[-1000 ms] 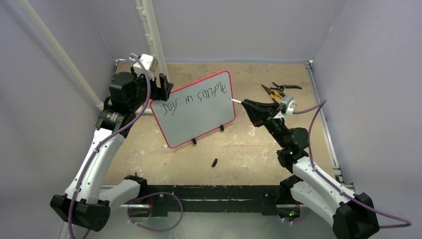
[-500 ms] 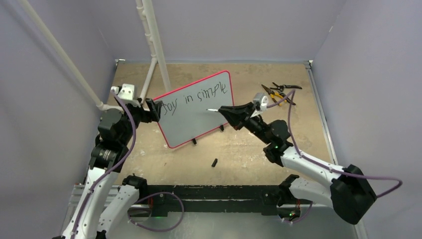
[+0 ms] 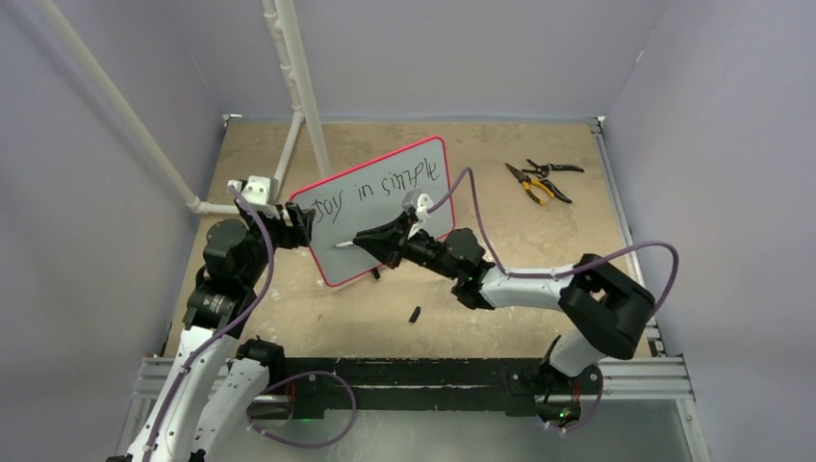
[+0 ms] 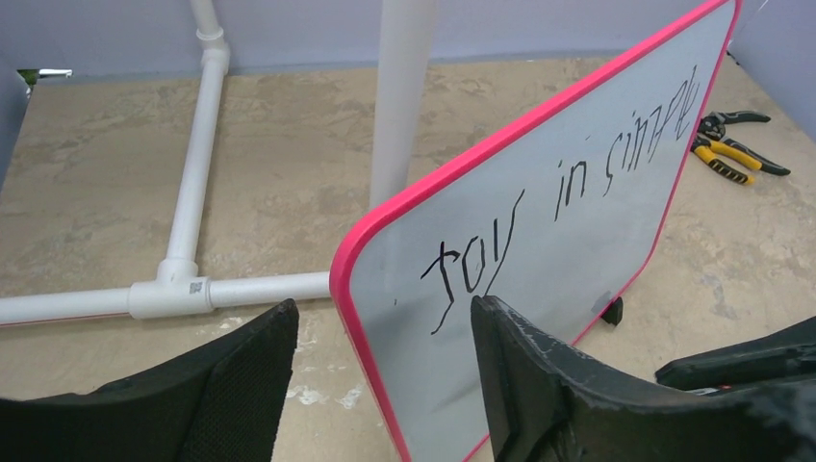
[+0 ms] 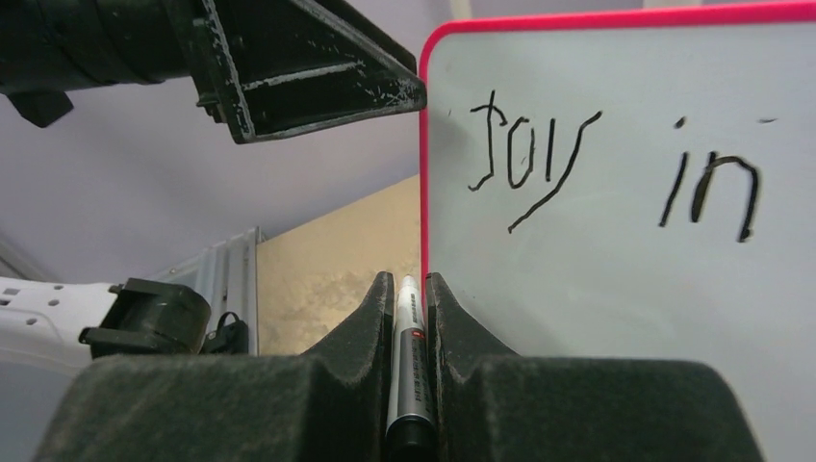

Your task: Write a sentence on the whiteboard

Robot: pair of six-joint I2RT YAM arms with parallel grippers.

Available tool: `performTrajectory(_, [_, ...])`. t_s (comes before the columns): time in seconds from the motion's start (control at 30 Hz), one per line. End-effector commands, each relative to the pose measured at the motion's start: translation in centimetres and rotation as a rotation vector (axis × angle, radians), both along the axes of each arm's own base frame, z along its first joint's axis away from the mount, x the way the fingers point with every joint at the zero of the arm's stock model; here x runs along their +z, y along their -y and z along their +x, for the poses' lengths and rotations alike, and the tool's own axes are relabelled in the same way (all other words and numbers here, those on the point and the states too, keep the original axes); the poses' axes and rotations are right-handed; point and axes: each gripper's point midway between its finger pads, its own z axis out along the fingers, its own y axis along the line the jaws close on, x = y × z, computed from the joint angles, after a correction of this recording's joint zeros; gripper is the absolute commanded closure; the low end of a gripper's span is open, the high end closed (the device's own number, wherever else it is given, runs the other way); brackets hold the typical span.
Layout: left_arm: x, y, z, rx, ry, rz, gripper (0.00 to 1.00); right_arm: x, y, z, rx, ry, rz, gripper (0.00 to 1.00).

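The whiteboard [image 3: 385, 226] stands tilted on the table, pale grey with a red-pink rim [image 4: 358, 289]. The sentence [image 3: 385, 187] along its top reads "Joy in simple"; the right wrist view shows "Joy in" [image 5: 524, 159]. My left gripper [image 3: 306, 221] is open and straddles the board's left edge [image 4: 383, 303], one finger [image 4: 241, 371] behind the rim and the other [image 4: 539, 375] in front of the face. My right gripper [image 3: 364, 241] is shut on a grey marker [image 5: 409, 332]. The marker's tip [image 3: 341, 245] points at the board's lower left, close to the rim. Whether it touches the board I cannot tell.
A white pipe frame [image 3: 300, 96] rises behind the board and runs along the floor at the left [image 4: 188, 212]. Pliers and cutters [image 3: 539, 180] lie at the back right. A small black cap [image 3: 415, 314] lies in front of the board.
My right arm swept left across the board, from its right edge to its lower left. My left gripper dropped from the board's top left corner to its left edge.
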Motion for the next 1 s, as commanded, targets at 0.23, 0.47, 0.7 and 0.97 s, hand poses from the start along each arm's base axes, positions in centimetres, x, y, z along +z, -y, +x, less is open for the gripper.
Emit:
performTrajectory(0.23, [-0.1,0.8,0.9,-0.041,0.009,0.014,0.45,0.6,-2.5,2.2,-0.091,0.036,0.037,1.00])
performTrajectory(0.47, [-0.7,1.2,1.2,-0.063,-0.010,0.024,0.50,-0.1,-2.8,3.0,-0.124,0.037,0.033,1.00])
performTrajectory(0.7, [-0.9,1.7,1.2,-0.095,-0.015,0.025,0.52,-0.8,-2.5,4.0,-0.177,0.022,0.023,1.00])
performTrajectory(0.97, [-0.9,1.9,1.1,-0.109,-0.014,0.025,0.53,-1.2,-2.3,4.3,-0.200,0.019,0.010,1.00])
